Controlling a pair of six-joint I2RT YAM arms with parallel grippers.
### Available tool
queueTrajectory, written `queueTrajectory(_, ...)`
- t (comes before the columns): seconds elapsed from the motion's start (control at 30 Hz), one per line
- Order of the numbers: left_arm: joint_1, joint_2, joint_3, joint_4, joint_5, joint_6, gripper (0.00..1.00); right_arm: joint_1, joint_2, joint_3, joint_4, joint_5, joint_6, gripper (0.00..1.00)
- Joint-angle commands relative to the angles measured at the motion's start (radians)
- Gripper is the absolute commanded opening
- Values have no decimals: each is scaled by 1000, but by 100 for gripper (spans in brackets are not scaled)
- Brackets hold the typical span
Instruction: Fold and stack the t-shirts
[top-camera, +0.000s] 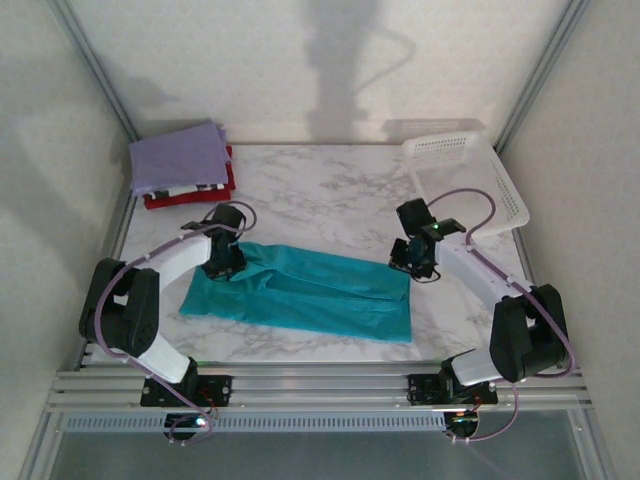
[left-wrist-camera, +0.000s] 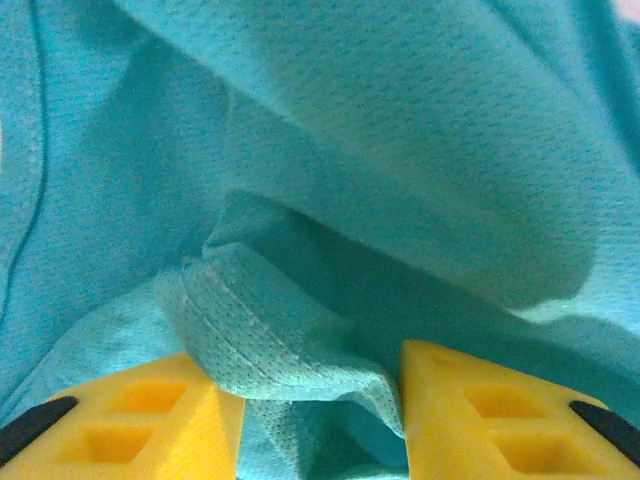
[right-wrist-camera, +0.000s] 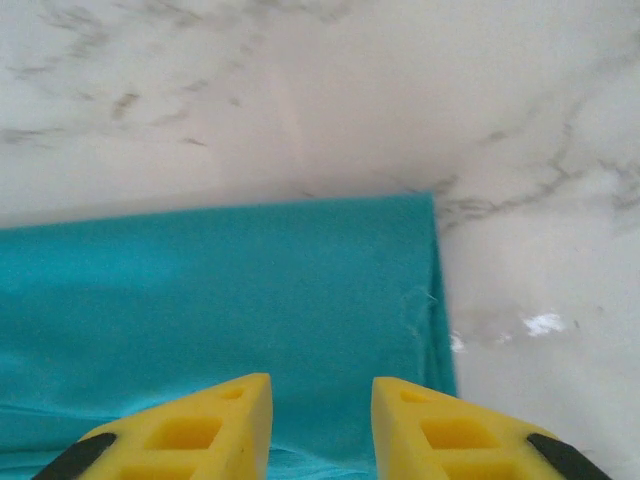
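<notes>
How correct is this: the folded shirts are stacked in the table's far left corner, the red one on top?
Wrong in one point: the top external view shows the lavender shirt on top, the red shirt underneath. The far left corner is right.

No writing, label, brand, number or sign can be read in any of the views
</notes>
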Motion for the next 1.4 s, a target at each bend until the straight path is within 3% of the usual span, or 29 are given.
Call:
queueTrajectory(0.0,42,-51,37,-49,37,28,44,38,56,69,12,-51,-28,33)
queueTrajectory(0.1,108,-64,114,-21,163,51,46,70,149,140,74,-130,-19,32)
queueTrajectory(0.17,129,-24,194,-59,167,80,46,84,210,180,129,-182,11,31)
queueTrajectory(0.27,135,50,284,-70,148,104,40,105,309,246,193,-243,49,29)
queueTrajectory(0.43,126,138,312,15,238,92,27,137,447,333,263,-304,90,18)
queueTrajectory(0.63,101,216,268,54,173,93,7,154,563,365,325,-340,128,7)
queueTrajectory(0.9,119,258,180,121,7,103,1,153,628,267,342,-281,230,1)
queueTrajectory(1.1,137,299,200,174,-25,132,3,148,586,193,296,-171,214,0)
queueTrajectory(1.37,137,246,283,186,78,165,33,169,493,281,284,-224,61,8)
